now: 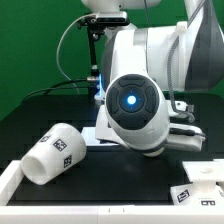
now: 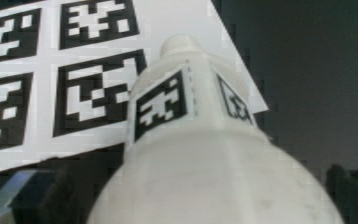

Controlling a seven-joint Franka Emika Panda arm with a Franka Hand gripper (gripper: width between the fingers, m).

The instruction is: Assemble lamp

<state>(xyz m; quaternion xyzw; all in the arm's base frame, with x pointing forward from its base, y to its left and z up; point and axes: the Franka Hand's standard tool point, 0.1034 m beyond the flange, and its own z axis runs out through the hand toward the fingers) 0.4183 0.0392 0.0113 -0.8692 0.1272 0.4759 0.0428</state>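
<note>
The white bulb [image 2: 194, 130] fills the wrist view, its tagged narrow end pointing away from the hand and its round head between the dark fingers [image 2: 19, 196]. My gripper [image 2: 197, 206] is shut on the bulb and holds it over the marker board [image 2: 51, 70]. In the exterior view the arm's large joint [image 1: 132, 110] hides the gripper and the bulb. The cup-shaped shade [image 1: 55, 152] lies on its side at the exterior view's lower left. The angular base [image 1: 197, 186] lies at the lower right.
A white rim [image 1: 18, 186] runs along the front of the black table. A green backdrop stands behind. The arm's bulk takes up the middle and right of the exterior view.
</note>
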